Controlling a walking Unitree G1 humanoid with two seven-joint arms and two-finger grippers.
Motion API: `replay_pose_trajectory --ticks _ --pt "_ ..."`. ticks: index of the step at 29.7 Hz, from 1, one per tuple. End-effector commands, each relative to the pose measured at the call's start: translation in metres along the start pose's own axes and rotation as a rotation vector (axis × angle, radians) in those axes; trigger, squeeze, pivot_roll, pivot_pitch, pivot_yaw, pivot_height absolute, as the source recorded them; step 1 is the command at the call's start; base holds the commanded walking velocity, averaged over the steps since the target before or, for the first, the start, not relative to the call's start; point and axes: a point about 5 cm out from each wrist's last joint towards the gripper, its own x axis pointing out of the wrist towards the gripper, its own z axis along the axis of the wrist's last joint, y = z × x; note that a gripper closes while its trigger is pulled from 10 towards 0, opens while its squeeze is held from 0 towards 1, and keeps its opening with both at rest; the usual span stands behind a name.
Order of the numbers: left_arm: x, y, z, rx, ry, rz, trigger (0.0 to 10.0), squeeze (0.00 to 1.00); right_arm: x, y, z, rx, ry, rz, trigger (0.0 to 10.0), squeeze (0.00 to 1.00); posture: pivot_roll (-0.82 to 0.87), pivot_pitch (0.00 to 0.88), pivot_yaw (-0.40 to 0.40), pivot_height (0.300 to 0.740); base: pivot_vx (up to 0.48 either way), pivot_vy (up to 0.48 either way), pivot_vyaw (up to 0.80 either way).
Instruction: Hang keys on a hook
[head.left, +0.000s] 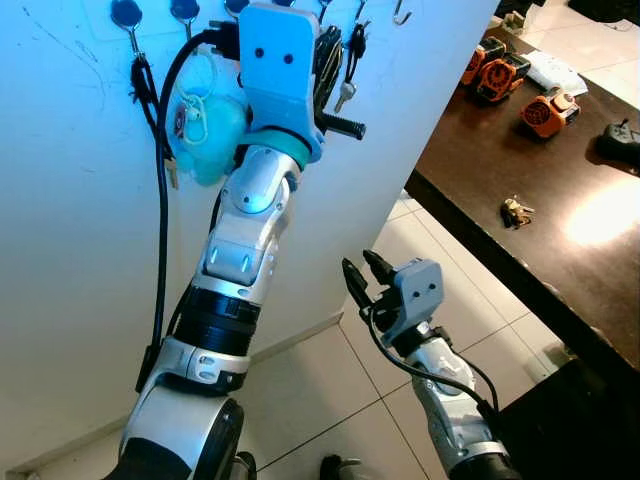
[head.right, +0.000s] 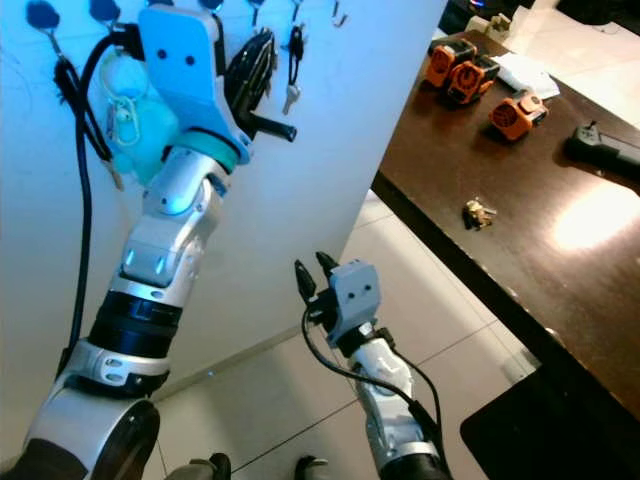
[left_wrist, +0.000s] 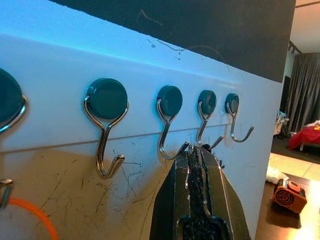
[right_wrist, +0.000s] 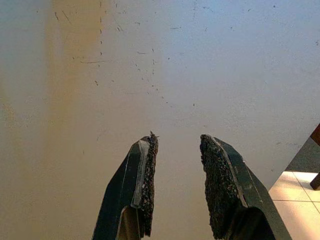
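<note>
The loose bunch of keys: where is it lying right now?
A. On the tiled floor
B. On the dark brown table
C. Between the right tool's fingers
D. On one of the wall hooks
B. The bunch of keys lies on the dark brown table, well apart from the orange devices, while the right tool hangs open with nothing in it.

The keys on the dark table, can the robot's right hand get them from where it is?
Probably not yet. The right hand hangs low, open, facing the wall; the keys lie up on the table, off to its side.
</note>
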Motion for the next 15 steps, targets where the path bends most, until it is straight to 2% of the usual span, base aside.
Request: replay_pose_trajectory --ticks 1,6,15 --pt "0.0028 -0.0015 0.0098 -0.011 -0.048 0.002 10.0 0.00 -0.0039 -0.0009 -0.0034 0.001 0.012 -0.007 10.0 0.00 -0.05 0.132 -0.010 0.740 0.000 0.000 0.00" --pt "-0.0009 -0.0019 0.0170 -0.042 -0.074 -0.023 10.0 0.00 -0.0051 -0.0007 -0.0043 0.001 0.015 -0.008 10.0 0.00 -0.05 0.132 -0.010 0.740 0.000 0.000 0.00" --pt "-0.0025 -0.0026 0.0172 -0.042 -0.070 -0.026 10.0 0.00 -0.0040 0.0001 -0.0046 0.002 0.017 -0.005 10.0 0.00 -0.05 0.134 -0.011 0.740 0.000 0.000 0.00"
